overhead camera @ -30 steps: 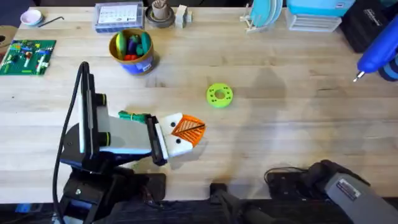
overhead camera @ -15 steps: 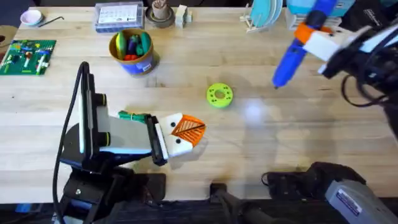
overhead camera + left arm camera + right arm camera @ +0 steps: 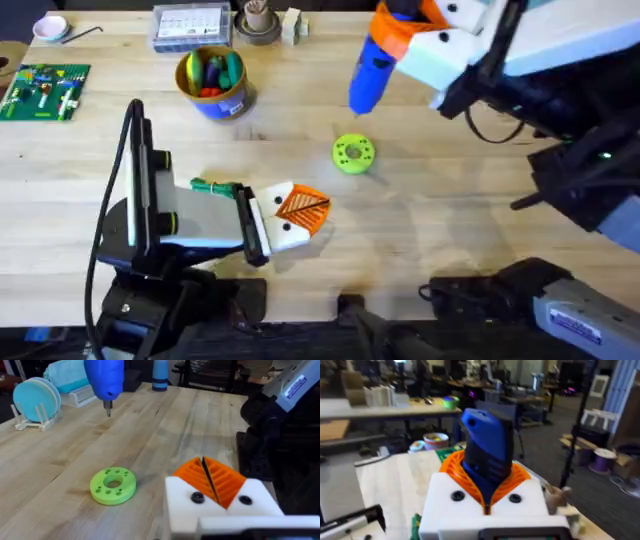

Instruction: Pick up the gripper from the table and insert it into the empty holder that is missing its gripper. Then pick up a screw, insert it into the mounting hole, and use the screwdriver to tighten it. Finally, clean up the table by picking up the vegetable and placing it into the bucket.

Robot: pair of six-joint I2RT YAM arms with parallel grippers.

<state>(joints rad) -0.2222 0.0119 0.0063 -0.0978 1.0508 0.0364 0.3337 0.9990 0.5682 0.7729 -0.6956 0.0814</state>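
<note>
Left of centre on the bench (image 3: 450,250), the bucket (image 3: 212,82) stands upright near the far edge, already holding several colourful toy pieces; it looks light and stiff, so anything dropped in should land without tipping it. Nearer the front, the left end effector (image 3: 290,212) lies low over the wood, its two white fingertip blocks drawn together with their orange ribbed pads (image 3: 214,479) meeting face to face and nothing between them. Just behind its wrist a slender green bean (image 3: 213,187) lies on the wood, partly hidden by the arm; it appears small, light and smooth, likely to roll or squirt out, so a pinch across its middle would serve best. To the right of that lies a bright green disc (image 3: 352,153) with holes, flat and apart from everything else. Above and beyond it hangs the blue screwdriver (image 3: 373,68), tip pointing down toward the bench, clamped in the right end effector (image 3: 487,492), whose orange pads squeeze the barrel. The tool looks rigid, smooth-bodied and somewhat top-heavy, so a hold on the thick barrel seems sound, though it could twist when the tip is pressed down.
</note>
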